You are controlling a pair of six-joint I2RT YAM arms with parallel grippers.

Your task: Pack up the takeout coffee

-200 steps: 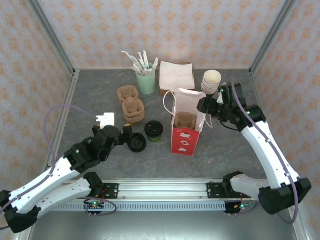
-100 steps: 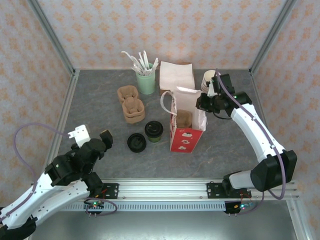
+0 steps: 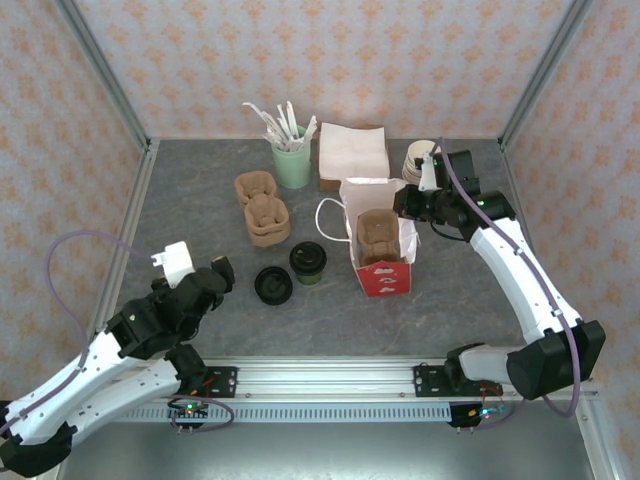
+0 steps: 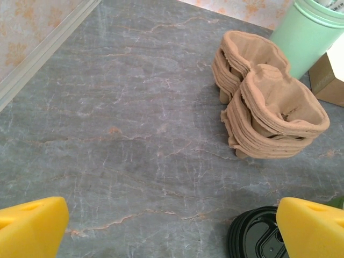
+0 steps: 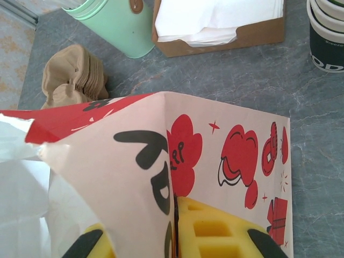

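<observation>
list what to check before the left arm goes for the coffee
1. The left gripper open and empty: ok.
2. The takeout coffee upright, lid on: ok.
3. Clear path to it: not ok, the flat black lid lies between the left gripper and the cup.
4. The right gripper shut on the paper bag wall: ok.
5. Bag mouth open: ok, with the brown carrier inside.
6. Bag standing square: cannot tell, it looks tilted.
</observation>
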